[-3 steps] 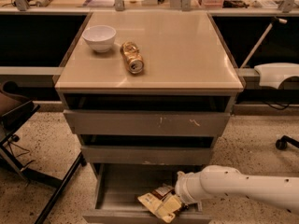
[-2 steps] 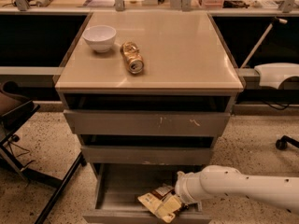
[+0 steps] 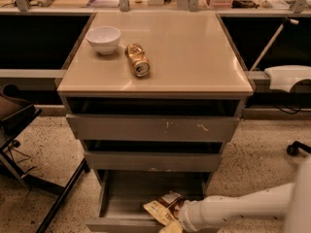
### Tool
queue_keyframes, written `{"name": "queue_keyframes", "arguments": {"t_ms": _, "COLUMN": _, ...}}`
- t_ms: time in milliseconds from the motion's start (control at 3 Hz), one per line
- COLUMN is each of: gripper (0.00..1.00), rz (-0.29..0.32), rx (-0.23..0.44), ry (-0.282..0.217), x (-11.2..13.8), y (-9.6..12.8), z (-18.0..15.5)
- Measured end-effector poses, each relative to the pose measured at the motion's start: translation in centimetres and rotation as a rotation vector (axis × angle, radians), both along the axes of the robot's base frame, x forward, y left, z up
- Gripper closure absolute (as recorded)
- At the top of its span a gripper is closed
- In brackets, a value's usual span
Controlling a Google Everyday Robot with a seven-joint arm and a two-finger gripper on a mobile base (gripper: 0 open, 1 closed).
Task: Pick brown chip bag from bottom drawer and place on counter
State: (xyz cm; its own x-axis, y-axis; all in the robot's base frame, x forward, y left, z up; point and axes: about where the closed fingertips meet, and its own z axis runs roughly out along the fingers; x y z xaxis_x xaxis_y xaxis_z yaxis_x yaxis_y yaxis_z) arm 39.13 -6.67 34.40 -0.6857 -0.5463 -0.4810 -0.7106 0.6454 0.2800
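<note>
The brown chip bag (image 3: 164,207) lies crumpled in the open bottom drawer (image 3: 121,198), near its front right, with cream ends and a dark middle. My white arm comes in from the lower right. My gripper (image 3: 178,218) sits at the arm's end, down in the drawer right against the bag, mostly hidden by the wrist. The counter (image 3: 194,52) is the beige top of the grey cabinet above.
A white bowl (image 3: 103,39) and a gold can (image 3: 137,59) lying on its side sit on the counter's left half. The two upper drawers (image 3: 153,128) stand slightly open. A dark chair (image 3: 14,118) stands at the left. A white object (image 3: 288,76) juts in at the right.
My arm's end has dropped lower and slightly left in the drawer. The bag stays at about the same spot.
</note>
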Motion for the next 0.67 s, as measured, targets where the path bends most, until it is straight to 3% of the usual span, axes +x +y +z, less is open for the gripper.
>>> {"name": "queue_keyframes", "arguments": {"t_ms": 333, "gripper": 0.0, "rz": -0.082, "rx": -0.052, "ry": 0.053, "x": -0.11, "y": 2.07, "z": -7.7}}
{"name": "queue_keyframes", "arguments": {"t_ms": 667, "gripper": 0.0, "rz": -0.084, "rx": -0.05, "ry": 0.054, "x": -0.14, "y": 2.13, "z": -7.88}}
